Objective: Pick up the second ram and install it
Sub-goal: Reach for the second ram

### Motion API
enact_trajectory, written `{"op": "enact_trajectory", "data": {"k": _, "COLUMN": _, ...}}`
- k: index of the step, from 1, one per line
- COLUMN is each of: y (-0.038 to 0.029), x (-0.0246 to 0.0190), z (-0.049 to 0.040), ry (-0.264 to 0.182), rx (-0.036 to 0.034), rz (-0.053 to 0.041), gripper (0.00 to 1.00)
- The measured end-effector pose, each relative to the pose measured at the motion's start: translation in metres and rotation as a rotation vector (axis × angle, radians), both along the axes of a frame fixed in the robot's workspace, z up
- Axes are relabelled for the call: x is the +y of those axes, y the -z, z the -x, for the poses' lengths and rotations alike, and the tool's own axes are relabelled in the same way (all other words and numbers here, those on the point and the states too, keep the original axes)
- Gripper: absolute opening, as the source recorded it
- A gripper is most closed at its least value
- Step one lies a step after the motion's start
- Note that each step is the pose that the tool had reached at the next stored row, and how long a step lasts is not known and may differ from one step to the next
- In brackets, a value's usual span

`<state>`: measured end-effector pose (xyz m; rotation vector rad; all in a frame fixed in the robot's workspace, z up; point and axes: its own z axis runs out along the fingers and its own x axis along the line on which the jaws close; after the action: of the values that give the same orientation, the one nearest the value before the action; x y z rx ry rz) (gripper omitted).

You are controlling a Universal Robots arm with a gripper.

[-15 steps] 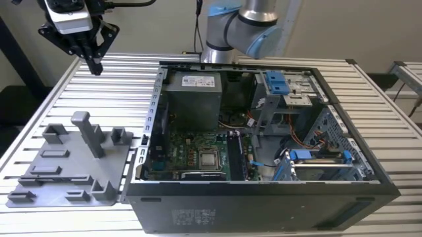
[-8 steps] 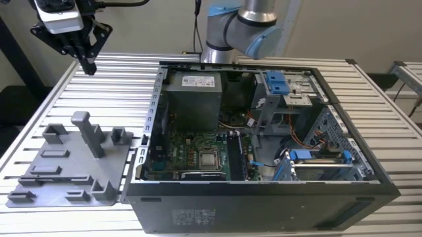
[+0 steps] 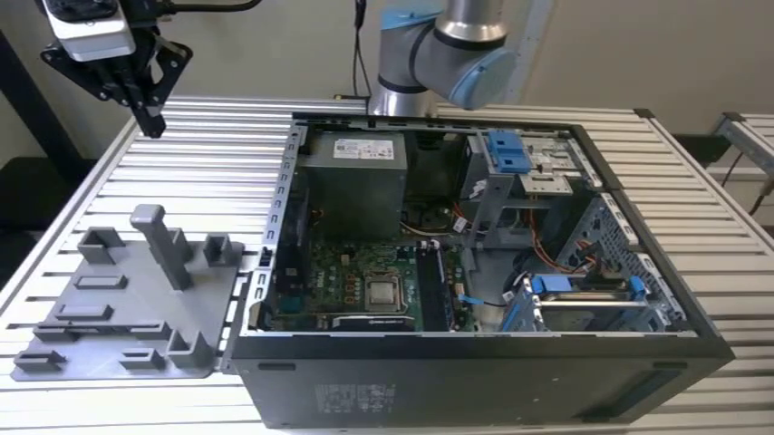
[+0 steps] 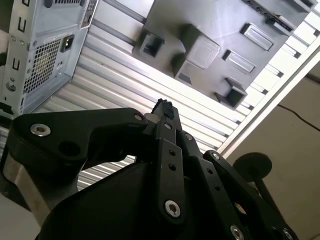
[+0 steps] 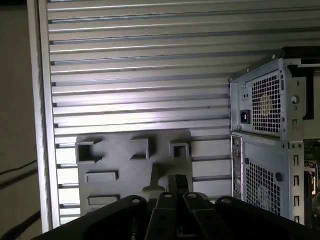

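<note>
My gripper [image 3: 151, 123] hangs high over the back corner of the slatted table on the exterior view's left, well away from the open computer case [image 3: 484, 372]. Its black fingers [image 4: 162, 107] meet at the tips, shut with nothing between them. Below it lies the grey plastic holder plate [image 3: 121, 313] with its blocks and one tall post; no stick stands in it. Inside the case, long dark strips [image 3: 433, 288] stand in the motherboard slots beside the processor [image 3: 383, 292]. I cannot tell whether the second ram is among them.
The holder plate [image 5: 132, 170] and the case's back panel [image 5: 265, 110] lie under the gripper [image 5: 176, 184] in the first wrist view. Blue drive brackets [image 3: 508, 149] and cables fill the case's right half. The arm's base [image 3: 405, 82] stands behind the case.
</note>
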<state>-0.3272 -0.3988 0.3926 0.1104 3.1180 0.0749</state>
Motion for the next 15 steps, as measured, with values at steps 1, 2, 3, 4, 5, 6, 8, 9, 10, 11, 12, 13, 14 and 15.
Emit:
{"op": "enact_trajectory", "data": {"k": 1, "y": 0.0000, "x": 0.0000, "z": 0.0016, "ry": 0.000, "rx": 0.0000, "rz": 0.0000, "gripper": 0.11}}
{"op": "enact_trajectory", "data": {"k": 2, "y": 0.0000, "x": 0.0000, "z": 0.0033, "ry": 0.000, "rx": 0.0000, "rz": 0.0000, "gripper": 0.11}}
{"op": "enact_trajectory", "data": {"k": 3, "y": 0.0000, "x": 0.0000, "z": 0.0050, "ry": 0.000, "rx": 0.0001, "rz": 0.0000, "gripper": 0.11}}
{"op": "enact_trajectory", "data": {"k": 4, "y": 0.0000, "x": 0.0000, "z": 0.0067, "ry": 0.000, "rx": 0.0000, "rz": 0.0000, "gripper": 0.11}}
{"op": "enact_trajectory", "data": {"k": 5, "y": 0.0000, "x": 0.0000, "z": 0.0083, "ry": 0.000, "rx": 0.0000, "rz": 0.0000, "gripper": 0.11}}
{"op": "enact_trajectory", "data": {"k": 6, "y": 0.0000, "x": 0.0000, "z": 0.0099, "ry": 0.000, "rx": 0.0000, "rz": 0.0000, "gripper": 0.11}}
{"op": "enact_trajectory", "data": {"k": 8, "y": 0.0000, "x": 0.0000, "z": 0.0129, "ry": 0.000, "rx": 0.0000, "rz": 0.0000, "gripper": 0.11}}
{"op": "enact_trajectory", "data": {"k": 9, "y": 0.0000, "x": 0.0000, "z": 0.0145, "ry": 0.000, "rx": 0.0000, "rz": 0.0000, "gripper": 0.11}}
{"op": "enact_trajectory", "data": {"k": 10, "y": 0.0000, "x": 0.0000, "z": 0.0161, "ry": 0.000, "rx": 0.0000, "rz": 0.0000, "gripper": 0.11}}
{"op": "enact_trajectory", "data": {"k": 11, "y": 0.0000, "x": 0.0000, "z": 0.0178, "ry": 0.000, "rx": 0.0000, "rz": -0.0001, "gripper": 0.11}}
{"op": "enact_trajectory", "data": {"k": 12, "y": 0.0000, "x": 0.0000, "z": 0.0200, "ry": 0.000, "rx": 0.0000, "rz": 0.0000, "gripper": 0.11}}
{"op": "enact_trajectory", "data": {"k": 13, "y": 0.0000, "x": 0.0000, "z": 0.0220, "ry": 0.000, "rx": 0.0000, "rz": 0.0000, "gripper": 0.11}}
{"op": "enact_trajectory", "data": {"k": 14, "y": 0.0000, "x": 0.0000, "z": 0.0242, "ry": 0.000, "rx": 0.0000, "rz": 0.0000, "gripper": 0.11}}
{"op": "enact_trajectory", "data": {"k": 15, "y": 0.0000, "x": 0.0000, "z": 0.0262, "ry": 0.000, "rx": 0.0000, "rz": 0.0000, "gripper": 0.11}}
